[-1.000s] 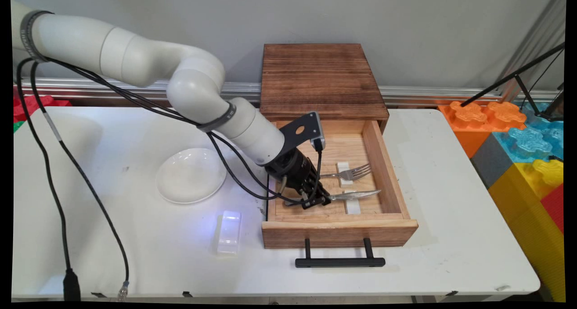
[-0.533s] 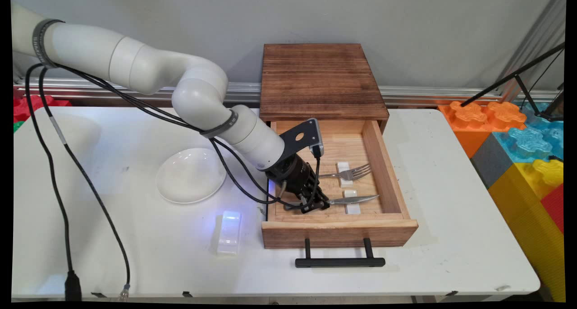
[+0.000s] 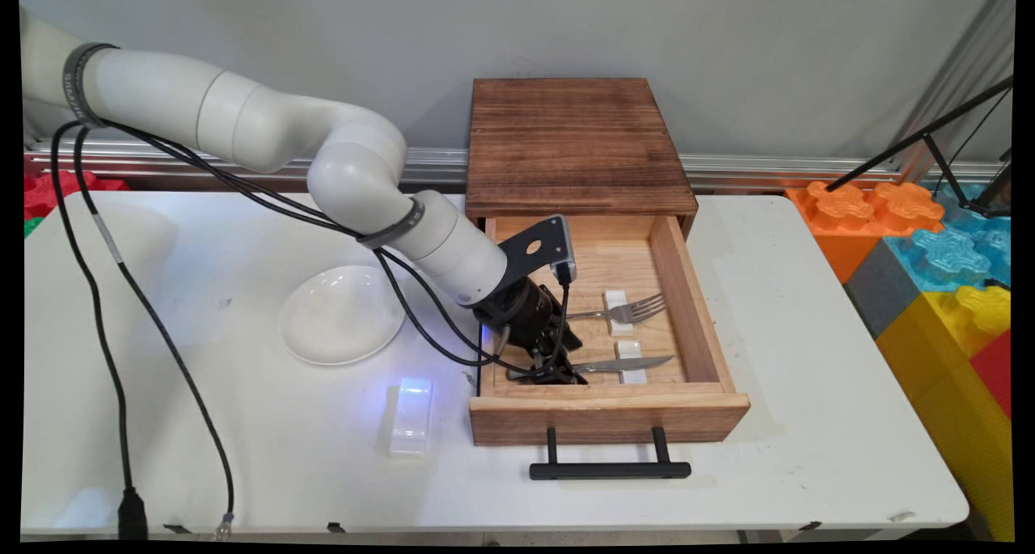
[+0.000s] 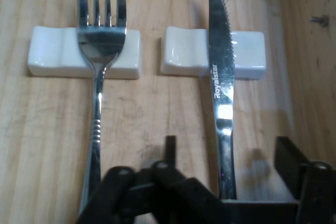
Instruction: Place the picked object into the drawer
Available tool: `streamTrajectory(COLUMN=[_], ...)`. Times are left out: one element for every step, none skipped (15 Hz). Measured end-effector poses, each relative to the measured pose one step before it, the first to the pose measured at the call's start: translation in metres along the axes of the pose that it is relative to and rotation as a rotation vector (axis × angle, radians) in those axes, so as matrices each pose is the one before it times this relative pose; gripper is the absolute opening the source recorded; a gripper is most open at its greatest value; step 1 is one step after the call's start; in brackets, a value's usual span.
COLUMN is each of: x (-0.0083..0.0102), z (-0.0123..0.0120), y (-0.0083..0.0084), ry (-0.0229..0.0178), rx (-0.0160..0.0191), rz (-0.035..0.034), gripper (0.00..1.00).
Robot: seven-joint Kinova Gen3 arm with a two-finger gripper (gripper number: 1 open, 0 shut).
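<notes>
2 utensils are seen in the open drawer [image 3: 695, 311]: knife [image 4: 221, 85] and fork [image 4: 98, 56], each laid across a white rest [image 4: 247, 53]. The gripper [image 4: 226, 174] is lowered over the knife handle, jaws spread wide, handle between them, ungripped. A plate [image 3: 342, 313] sits on the table [image 3: 808, 360], left of the drawer.

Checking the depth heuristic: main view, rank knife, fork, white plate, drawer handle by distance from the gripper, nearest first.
1. Knife: in the open drawer, handle end at the gripper.
2. Fork: same drawer, one rest farther back.
3. Drawer handle: black, outside the drawer's front.
4. White plate: on the table, left of the drawer.
</notes>
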Motion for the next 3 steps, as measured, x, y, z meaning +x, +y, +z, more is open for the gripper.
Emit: streamTrajectory(x=[0.00002,0.00088,0.00125], z=[-0.00104,-0.00186,-0.00242], y=[-0.00017,-0.00058,-0.00077], ry=[0.00047,0.00174,0.0019], rx=[-0.00112,-0.00024,0.00058], rz=[-0.00066,-0.00011,-0.00098], gripper=[1.0,1.0,1.0])
